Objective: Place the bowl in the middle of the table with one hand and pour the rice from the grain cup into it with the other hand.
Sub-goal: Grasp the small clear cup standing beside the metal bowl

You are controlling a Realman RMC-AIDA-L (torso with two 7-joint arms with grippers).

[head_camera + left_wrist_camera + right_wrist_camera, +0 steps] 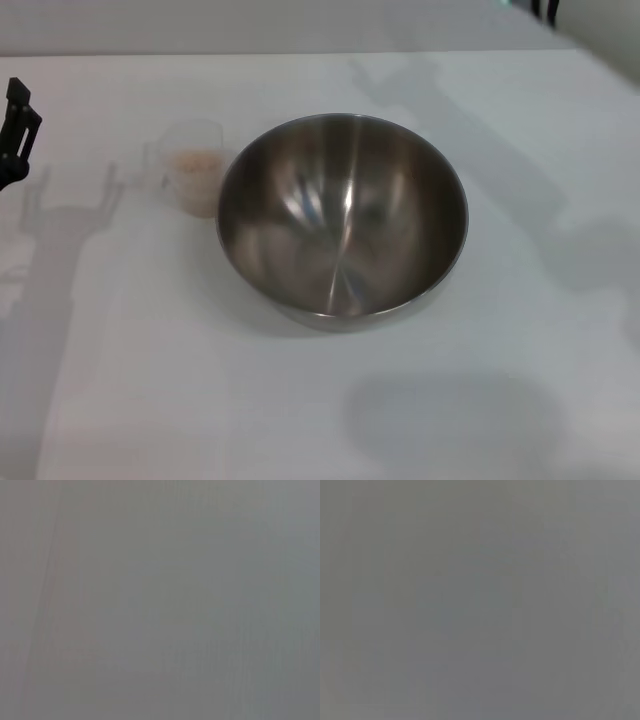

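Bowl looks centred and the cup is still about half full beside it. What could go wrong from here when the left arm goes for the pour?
1. The small clear plastic grain cup sits tight beside the large shiny steel bowl; a gripper closing there may nudge either.
2. The beige rice fills it about halfway, but early tilting could spill onto the white table.
3. The black left gripper is barely in view, and both wrist views show nothing.
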